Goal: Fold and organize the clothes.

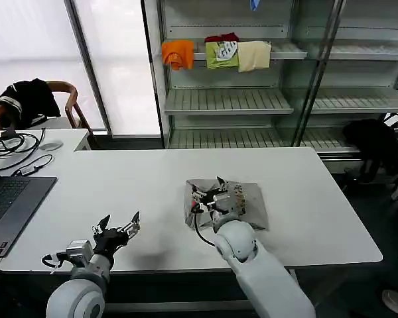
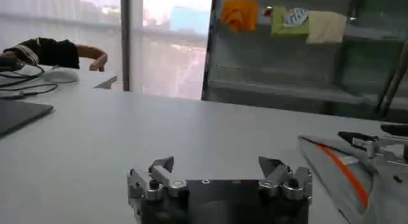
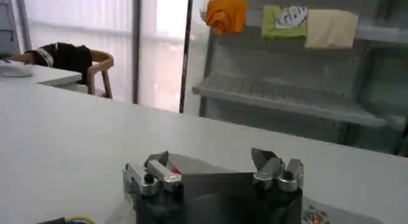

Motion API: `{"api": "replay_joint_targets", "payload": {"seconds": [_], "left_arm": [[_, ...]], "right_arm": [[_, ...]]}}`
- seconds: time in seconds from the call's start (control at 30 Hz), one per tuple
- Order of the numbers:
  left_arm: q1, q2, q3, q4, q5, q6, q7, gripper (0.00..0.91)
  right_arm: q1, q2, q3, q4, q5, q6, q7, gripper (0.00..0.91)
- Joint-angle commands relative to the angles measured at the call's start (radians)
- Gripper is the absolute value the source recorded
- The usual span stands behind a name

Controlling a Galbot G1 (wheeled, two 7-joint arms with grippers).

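The clothes are one light grey shirt (image 1: 242, 202), folded into a small rectangle right of the white table's middle. My right gripper (image 1: 209, 189) hovers over the shirt's left edge, open, with nothing between its fingers. In the right wrist view the right gripper (image 3: 210, 160) stands just above the grey shirt (image 3: 197, 166), whose orange-red collar strip peeks out beside one finger. My left gripper (image 1: 121, 220) is open near the table's front edge, well left of the shirt. The left wrist view shows the left gripper (image 2: 217, 164) over bare table, with the shirt (image 2: 347, 180) off to one side.
A laptop (image 1: 6, 205), cables and a mouse (image 1: 51, 146) lie at the table's left end. A chair (image 1: 66, 99) with a black garment stands behind it. The shelf unit (image 1: 265, 99) beyond the table holds orange, green and cream folded garments (image 1: 215, 54).
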Motion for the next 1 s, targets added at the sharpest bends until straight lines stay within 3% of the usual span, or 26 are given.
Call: {"api": "replay_joint_targets", "payload": {"seconds": [0.03, 0.33, 0.63, 1.0], "left_arm": [[0.015, 0.002, -0.009, -0.006, -0.001, 0.001, 0.0, 0.907], [0.024, 0.003, -0.01, -0.005, -0.003, 0.001, 0.002, 0.907], [0.033, 0.004, -0.008, -0.008, -0.015, 0.001, 0.01, 0.907], [0.031, 0.001, 0.0, -0.025, 0.031, 0.0, 0.017, 0.907]], "right_arm": [[0.084, 0.098, -0.009, -0.213, 0.048, -0.019, 0.028, 0.907], [0.084, 0.104, 0.003, -0.234, 0.092, -0.045, 0.048, 0.907], [0.062, 0.098, 0.019, -0.231, 0.095, -0.024, 0.032, 0.907], [0.031, 0.065, 0.078, -0.012, 0.058, 0.005, 0.022, 0.907]]}}
